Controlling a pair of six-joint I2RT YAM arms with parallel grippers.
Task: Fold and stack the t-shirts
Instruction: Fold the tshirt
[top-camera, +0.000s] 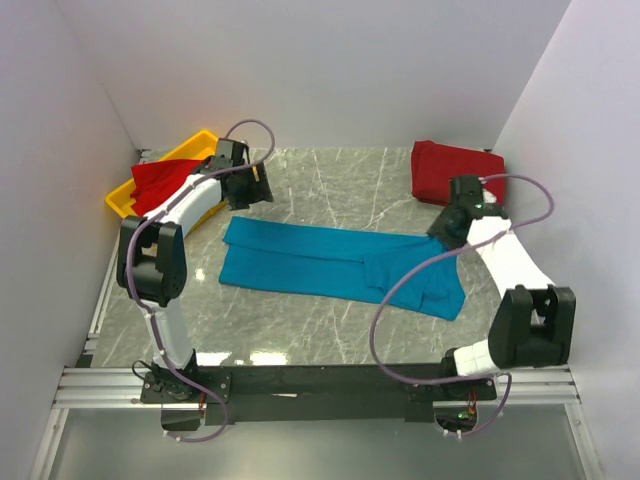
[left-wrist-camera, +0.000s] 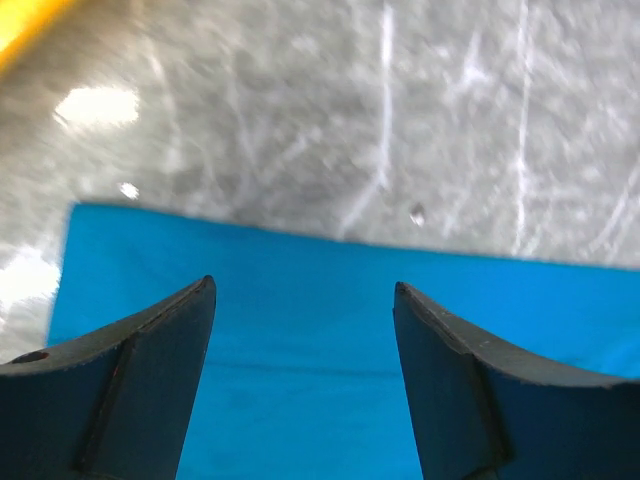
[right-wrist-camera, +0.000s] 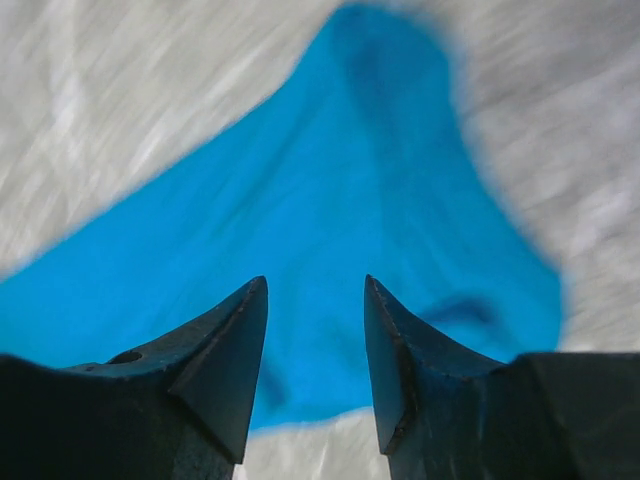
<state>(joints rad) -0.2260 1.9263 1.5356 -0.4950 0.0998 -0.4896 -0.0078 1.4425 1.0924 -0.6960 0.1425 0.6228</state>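
A teal-blue t-shirt (top-camera: 330, 262) lies on the table as a long strip folded lengthwise, with its right end bunched. My left gripper (top-camera: 252, 190) hovers just beyond the shirt's far left edge. In the left wrist view this gripper (left-wrist-camera: 303, 285) is open, with the flat blue cloth (left-wrist-camera: 330, 350) below and nothing between the fingers. My right gripper (top-camera: 443, 228) hangs over the shirt's right end. In the right wrist view it (right-wrist-camera: 315, 280) is open, with nothing between its fingers, above the blue cloth (right-wrist-camera: 330, 200). A red t-shirt (top-camera: 455, 170) lies folded at the back right.
A yellow tray (top-camera: 120, 203) stands at the back left with another red shirt (top-camera: 160, 180) draped in it. White walls close in the marble table (top-camera: 330, 180) on three sides. Both arm bases sit on the black rail at the near edge.
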